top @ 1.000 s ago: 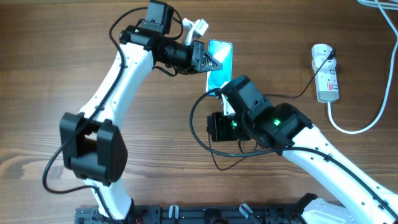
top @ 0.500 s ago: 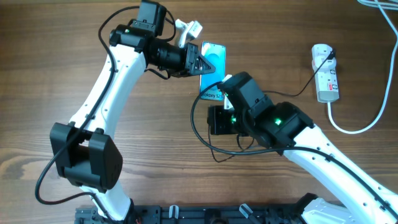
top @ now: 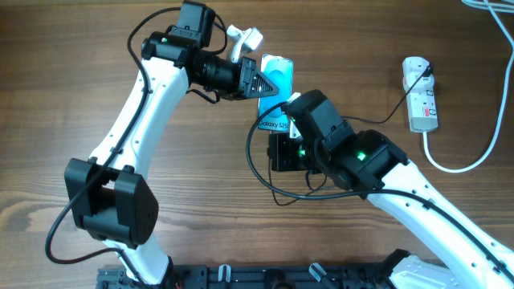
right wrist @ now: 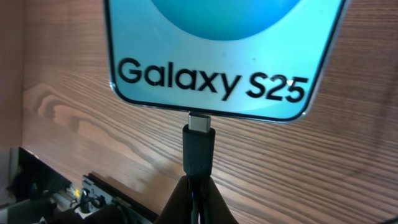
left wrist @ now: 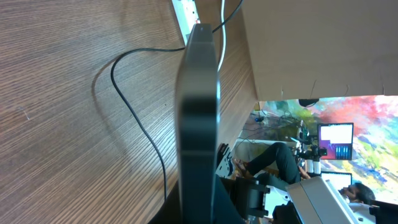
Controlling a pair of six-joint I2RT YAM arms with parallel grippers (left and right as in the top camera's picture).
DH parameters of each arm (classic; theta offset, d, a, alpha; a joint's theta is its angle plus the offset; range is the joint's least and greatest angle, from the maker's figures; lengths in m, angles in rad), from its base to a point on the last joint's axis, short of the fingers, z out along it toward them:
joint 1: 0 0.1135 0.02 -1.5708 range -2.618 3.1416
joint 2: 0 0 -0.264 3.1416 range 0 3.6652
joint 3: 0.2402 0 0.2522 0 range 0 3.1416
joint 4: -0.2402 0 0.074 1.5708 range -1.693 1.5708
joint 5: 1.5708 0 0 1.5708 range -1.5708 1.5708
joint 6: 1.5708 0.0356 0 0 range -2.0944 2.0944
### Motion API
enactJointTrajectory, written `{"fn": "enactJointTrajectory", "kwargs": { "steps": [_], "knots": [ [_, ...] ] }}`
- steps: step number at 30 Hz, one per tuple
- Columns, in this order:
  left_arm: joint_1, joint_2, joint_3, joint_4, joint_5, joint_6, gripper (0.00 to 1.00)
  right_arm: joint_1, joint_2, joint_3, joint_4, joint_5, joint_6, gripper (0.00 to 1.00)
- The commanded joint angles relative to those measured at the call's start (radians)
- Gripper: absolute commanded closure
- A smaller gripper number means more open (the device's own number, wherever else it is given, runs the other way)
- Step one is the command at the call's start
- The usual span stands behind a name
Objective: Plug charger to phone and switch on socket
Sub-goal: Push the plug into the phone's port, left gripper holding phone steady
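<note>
Right wrist view: the metal tip of the charger (right wrist: 198,146) now meets the port in the bottom edge of the phone (right wrist: 224,50). A second ago, seen from overhead, the phone sat further toward 1 o'clock and the plug was short of it. The left jaws, clamped on the phone's front and back, have carried it toward 7 o'clock, onto the plug. The right jaws are closed on the connector's black body, at 5 o'clock from the phone. A sliver of metal shows below the frame, so I judge the plug only partly seated and a last push is likely needed. The socket (top: 420,95) lies well apart at 3 o'clock on the surface (top: 72,72), with neither arm near it, so switching it on remains to be done
</note>
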Motion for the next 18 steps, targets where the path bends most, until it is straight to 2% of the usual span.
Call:
{"fn": "enactJointTrajectory", "kwargs": {
  "steps": [1,18],
  "knots": [
    [0.003,-0.029,0.014,0.002,0.05,-0.003,0.96,0.0,-0.004,0.024,-0.013,0.034,0.003,0.95],
    [0.003,-0.029,0.014,-0.009,0.054,-0.034,0.96,0.0,-0.004,0.024,0.0,-0.008,-0.023,0.95]
  ]
}}
